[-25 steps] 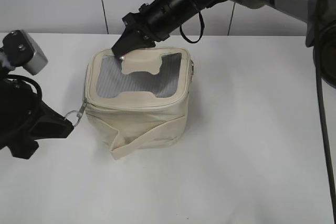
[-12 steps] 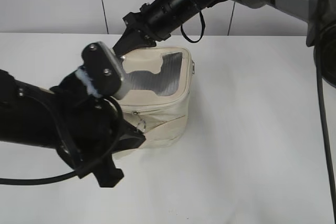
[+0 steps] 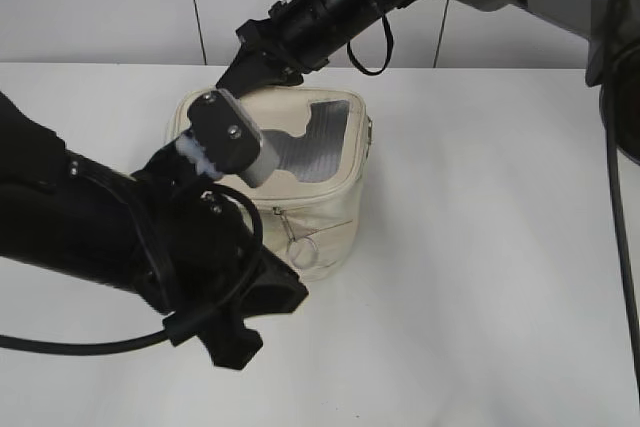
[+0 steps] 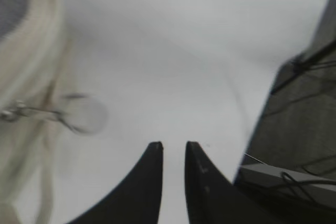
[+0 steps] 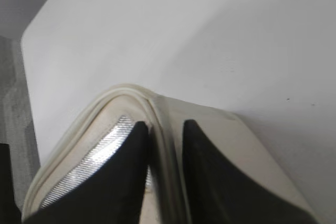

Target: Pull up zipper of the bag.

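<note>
The cream bag [image 3: 325,182] stands mid-table, its left half hidden by my left arm. The zipper [image 3: 302,246] shows as a silver ring pull hanging free on the bag's front, right of centre. In the left wrist view the ring [image 4: 83,115] is blurred, up and left of the jaws, beside the bag [image 4: 23,51]. My left gripper [image 3: 292,293] [image 4: 173,148] is just below and in front of the ring, its jaws a narrow gap apart with nothing between them. My right gripper [image 3: 233,81] [image 5: 163,125] is opening on the bag's rear left top rim [image 5: 123,93].
The white table [image 3: 480,247] stretches to the right and front of the bag. A grey panelled wall stands behind. My left arm's black bulk and cable [image 3: 120,247] fill the front left. Dark equipment [image 4: 299,129] shows at the right of the left wrist view.
My left arm swept from the bag's left corner across its front to the right. The zipper slider travelled with it along the track. The ring now hangs free of the jaws. The right arm held still.
</note>
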You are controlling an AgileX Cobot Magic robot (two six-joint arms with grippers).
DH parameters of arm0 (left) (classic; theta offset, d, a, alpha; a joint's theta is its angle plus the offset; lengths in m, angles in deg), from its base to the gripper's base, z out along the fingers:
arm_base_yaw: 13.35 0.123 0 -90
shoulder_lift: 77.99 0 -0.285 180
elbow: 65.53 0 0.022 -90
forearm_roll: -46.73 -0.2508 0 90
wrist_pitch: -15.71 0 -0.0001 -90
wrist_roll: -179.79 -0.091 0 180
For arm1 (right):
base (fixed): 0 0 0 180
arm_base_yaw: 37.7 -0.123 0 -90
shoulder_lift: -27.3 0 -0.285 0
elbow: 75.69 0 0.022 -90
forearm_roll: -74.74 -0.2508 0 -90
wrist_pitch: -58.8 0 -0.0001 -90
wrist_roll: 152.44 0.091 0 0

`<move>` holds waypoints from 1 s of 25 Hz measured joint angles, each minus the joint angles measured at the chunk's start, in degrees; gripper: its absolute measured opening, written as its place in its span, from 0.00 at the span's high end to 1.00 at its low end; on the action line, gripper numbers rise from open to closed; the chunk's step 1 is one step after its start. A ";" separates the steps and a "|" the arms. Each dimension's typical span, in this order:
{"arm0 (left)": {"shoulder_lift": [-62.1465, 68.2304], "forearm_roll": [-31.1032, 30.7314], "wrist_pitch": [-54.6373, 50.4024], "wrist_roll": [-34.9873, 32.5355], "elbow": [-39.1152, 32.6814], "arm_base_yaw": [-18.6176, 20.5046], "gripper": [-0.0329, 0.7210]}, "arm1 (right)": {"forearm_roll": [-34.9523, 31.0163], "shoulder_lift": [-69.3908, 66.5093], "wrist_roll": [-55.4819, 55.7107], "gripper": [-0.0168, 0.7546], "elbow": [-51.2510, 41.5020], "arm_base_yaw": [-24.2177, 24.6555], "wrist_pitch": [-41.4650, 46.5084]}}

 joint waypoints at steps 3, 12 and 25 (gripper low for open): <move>-1.31 -0.13 -8.85 0.49 0.00 2.16 0.66 | 3.28 0.66 0.52 0.54 2.29 0.91 1.24; -10.35 -11.10 -20.07 12.10 1.77 20.78 0.51 | 15.52 7.01 10.18 0.50 5.12 8.70 6.20; 26.31 -10.25 -39.56 8.35 51.79 29.20 0.34 | -0.87 36.03 -12.02 0.55 -55.13 17.56 -20.41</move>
